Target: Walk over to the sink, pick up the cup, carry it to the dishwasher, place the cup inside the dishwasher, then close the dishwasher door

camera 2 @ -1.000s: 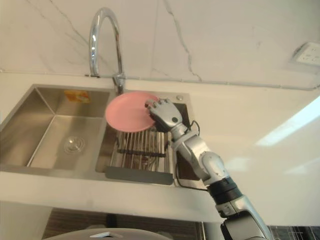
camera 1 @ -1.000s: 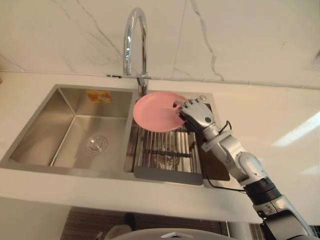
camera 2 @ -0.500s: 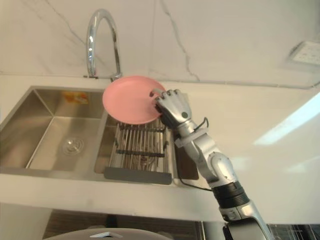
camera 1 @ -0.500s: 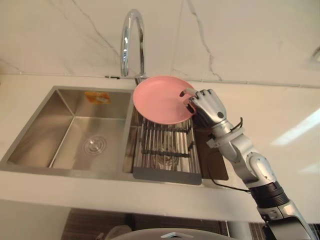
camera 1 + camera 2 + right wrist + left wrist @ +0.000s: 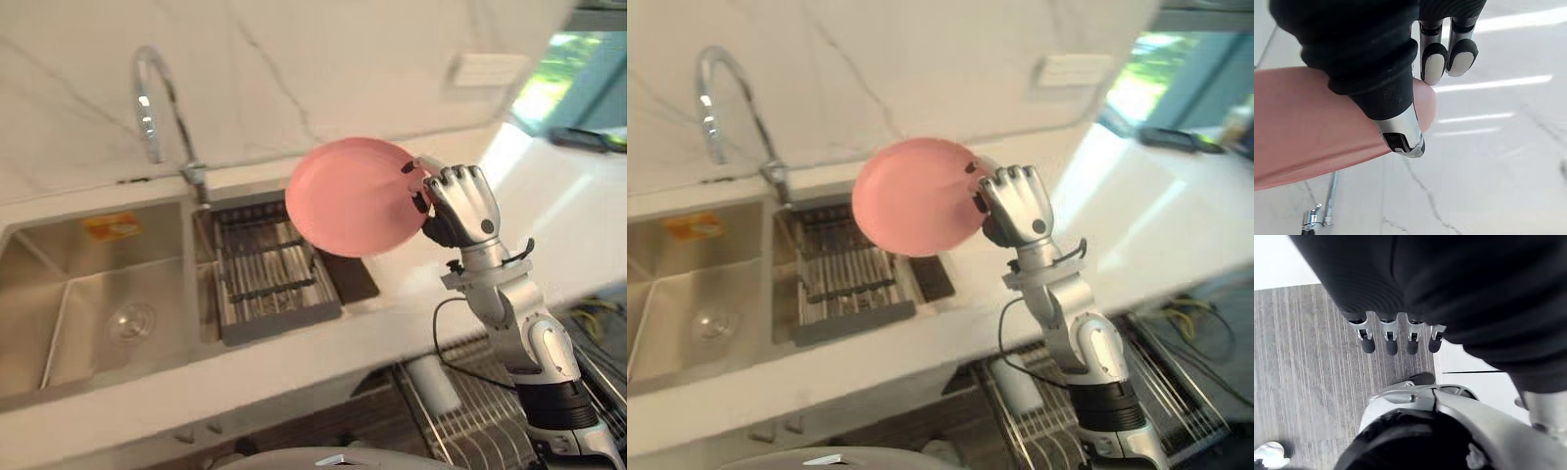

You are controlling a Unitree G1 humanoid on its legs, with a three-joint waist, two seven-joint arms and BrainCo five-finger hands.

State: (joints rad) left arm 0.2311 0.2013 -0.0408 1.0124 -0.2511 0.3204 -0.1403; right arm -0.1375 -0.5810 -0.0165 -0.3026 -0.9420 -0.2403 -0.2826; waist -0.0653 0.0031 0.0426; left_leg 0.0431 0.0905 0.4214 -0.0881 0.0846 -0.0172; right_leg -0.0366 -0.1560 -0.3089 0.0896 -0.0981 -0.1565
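A white cup shows in the dishwasher rack; the thing in hand is a round pink plate point(image 5: 358, 196). My right hand point(image 5: 460, 206) is shut on the plate's right rim and holds it tilted in the air, above the counter edge just right of the sink. In the right wrist view the thumb presses on the pink plate point(image 5: 1312, 122) while the fingers point(image 5: 1449, 54) curl behind the rim. My left hand point(image 5: 1386, 340) hangs low over the wooden floor, fingers straight and empty.
The steel sink point(image 5: 59, 294) with its curved faucet point(image 5: 157, 98) lies at the left, a slatted drain rack point(image 5: 265, 274) beside the basin. A wire dishwasher rack point(image 5: 490, 411) sticks out below the counter at the lower right. A wall socket point(image 5: 485, 69) sits on the marble wall.
My right hand has lifted the pink plate off the drain rack and carried it up and rightward, clear of the sink. The camera has turned right, bringing the dishwasher rack into view.
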